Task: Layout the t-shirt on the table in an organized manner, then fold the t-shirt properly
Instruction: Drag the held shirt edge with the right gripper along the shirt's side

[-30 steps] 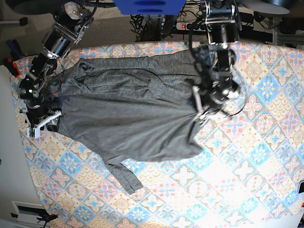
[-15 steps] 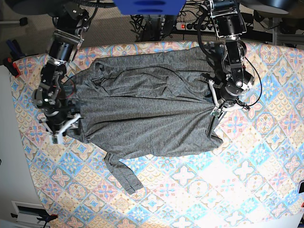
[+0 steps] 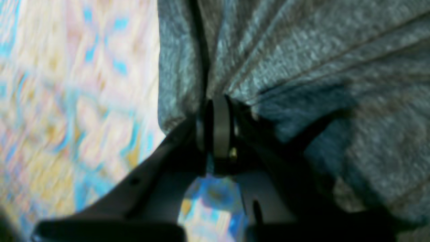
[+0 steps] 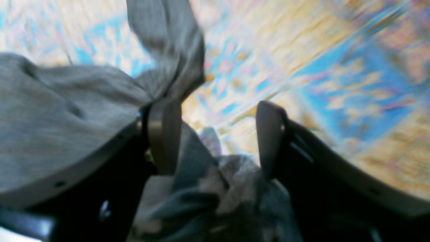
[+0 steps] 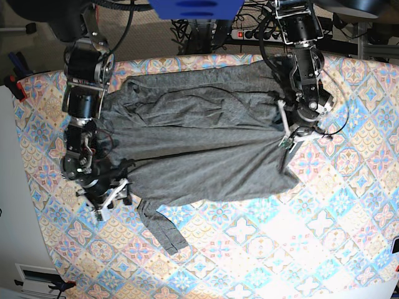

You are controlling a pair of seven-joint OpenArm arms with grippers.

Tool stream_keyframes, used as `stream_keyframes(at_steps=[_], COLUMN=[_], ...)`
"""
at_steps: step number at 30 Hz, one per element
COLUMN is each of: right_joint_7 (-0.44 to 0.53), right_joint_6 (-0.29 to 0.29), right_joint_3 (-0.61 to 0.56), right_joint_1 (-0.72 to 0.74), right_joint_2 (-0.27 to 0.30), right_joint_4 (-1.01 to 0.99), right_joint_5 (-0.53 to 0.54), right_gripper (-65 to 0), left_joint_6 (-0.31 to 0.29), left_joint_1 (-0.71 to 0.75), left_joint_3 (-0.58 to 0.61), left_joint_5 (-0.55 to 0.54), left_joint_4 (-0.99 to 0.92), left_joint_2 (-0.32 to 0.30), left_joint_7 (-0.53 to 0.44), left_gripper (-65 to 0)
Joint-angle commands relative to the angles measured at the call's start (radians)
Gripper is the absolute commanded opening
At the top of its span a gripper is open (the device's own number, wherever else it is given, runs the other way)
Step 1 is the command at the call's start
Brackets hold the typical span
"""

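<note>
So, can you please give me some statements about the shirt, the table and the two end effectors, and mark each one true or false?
1. The left end effector is shut on the shirt. True.
2. The right end effector is fully shut. False: its fingers stand apart, with cloth beside one finger.
3. The shirt is folded into a neat rectangle. False: it lies spread and wrinkled, with one sleeve sticking out.
4. The table has a tile-patterned cover. True.
5. The shirt is bright red. False: it is dark grey.
</note>
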Motion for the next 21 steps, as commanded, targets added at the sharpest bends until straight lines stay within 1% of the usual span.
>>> stream_keyframes(at_steps=[1,4,7,12,15,17,21], right_joint_7=[0.059,0.151,0.237,0.344,0.422,0.448,0.451], right_joint_6=[0.003,0.003,0.003,0.003,0.003,0.003,0.003], right_joint_3=[-0.022,-0.059,-0.061,-0.062,-0.062,-0.062,-0.065], right_joint_1=[0.073,0.106,0.12,0.246,0.251,0.251,0.251], right_joint_2=[0.004,0.004,0.004,0.004,0.004,0.004,0.004], right_joint_4=[-0.024,-0.165,-0.29,-0.486,-0.578,-0.607,-0.615], right_joint_5=[0.024,0.024,0.024,0.024,0.024,0.024,0.024], right_gripper=[-30.8,-30.8,-30.8,-30.8,-30.8,-30.8,-30.8], left_joint_6=[-0.018,-0.018,-0.018,-0.018,-0.018,-0.018,-0.018], left_joint_1=[0.05,0.052,0.055,0.055,0.05,0.049,0.055], left_joint_3=[-0.02,-0.019,-0.02,-0.02,-0.02,-0.02,-0.016], left_joint_5=[0.124,0.124,0.124,0.125,0.125,0.124,0.115], left_joint_4=[-0.017,-0.009,-0.007,-0.006,-0.004,-0.004,0.045], left_joint_2=[-0.015,-0.015,-0.015,-0.015,-0.015,-0.015,-0.014], left_joint_7=[0.195,0.195,0.195,0.198,0.255,0.273,0.28], left_gripper=[-62.2,-62.2,-62.2,-62.2,-62.2,-62.2,-62.2])
